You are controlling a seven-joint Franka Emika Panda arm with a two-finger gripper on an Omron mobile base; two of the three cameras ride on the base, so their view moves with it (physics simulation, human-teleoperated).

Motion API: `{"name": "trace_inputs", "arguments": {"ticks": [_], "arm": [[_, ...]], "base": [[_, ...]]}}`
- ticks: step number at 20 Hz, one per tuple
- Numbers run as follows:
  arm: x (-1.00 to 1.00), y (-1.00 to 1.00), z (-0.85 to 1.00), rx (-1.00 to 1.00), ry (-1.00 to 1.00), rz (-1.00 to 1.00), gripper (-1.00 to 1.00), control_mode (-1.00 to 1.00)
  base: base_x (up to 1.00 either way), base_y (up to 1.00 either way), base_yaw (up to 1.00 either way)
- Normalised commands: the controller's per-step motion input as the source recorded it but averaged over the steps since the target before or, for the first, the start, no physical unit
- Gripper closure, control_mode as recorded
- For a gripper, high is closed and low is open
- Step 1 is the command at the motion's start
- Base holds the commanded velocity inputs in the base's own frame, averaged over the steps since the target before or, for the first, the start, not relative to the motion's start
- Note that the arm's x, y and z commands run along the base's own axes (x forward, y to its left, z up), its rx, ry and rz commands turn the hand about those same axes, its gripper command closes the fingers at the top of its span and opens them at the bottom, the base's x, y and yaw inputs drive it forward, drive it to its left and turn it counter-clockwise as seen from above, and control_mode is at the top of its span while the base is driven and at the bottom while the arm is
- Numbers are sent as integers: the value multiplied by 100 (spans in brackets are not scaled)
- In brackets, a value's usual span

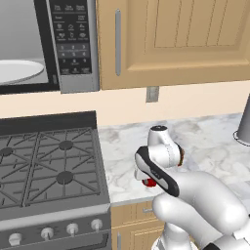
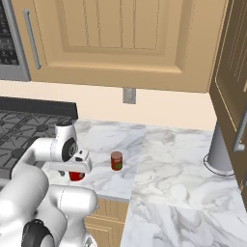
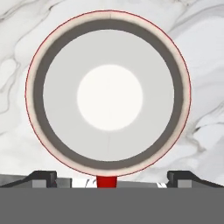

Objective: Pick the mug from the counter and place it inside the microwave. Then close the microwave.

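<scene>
The red mug (image 3: 109,94) stands upright on the white marble counter (image 3: 205,52), seen straight down, its white inside and pale rim wide across the hand view. My gripper (image 3: 111,178) hangs right above it, open, with its dark fingertips (image 3: 41,177) spread narrower than the mug's rim and the red handle between them. From the base, the mug (image 2: 76,176) shows as a red patch under my hand near the counter's front edge (image 1: 150,183). The microwave (image 1: 73,44) hangs up on the wall at left, its inside open to view with the white round plate (image 1: 19,71).
A black gas stove (image 1: 49,166) lies left of the counter (image 1: 215,141). A small red-brown can (image 2: 116,160) stands just right of the mug. A grey cylindrical thing (image 2: 219,154) stands at the far right. Wooden wall cabinets (image 1: 171,39) hang above.
</scene>
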Motion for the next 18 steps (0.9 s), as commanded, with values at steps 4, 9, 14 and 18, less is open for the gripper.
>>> {"name": "trace_inputs", "arguments": {"ticks": [4,9,14,18], "arm": [[0,0,-7,0,0,0,-100,-100],[-1,0,-3,0,0,0,-100,-100],[0,0,0,0,0,0,-100,-100],[0,0,-1,0,0,0,-100,-100]], "base": [[0,0,0],[0,0,0],[0,0,0],[0,0,0]]}}
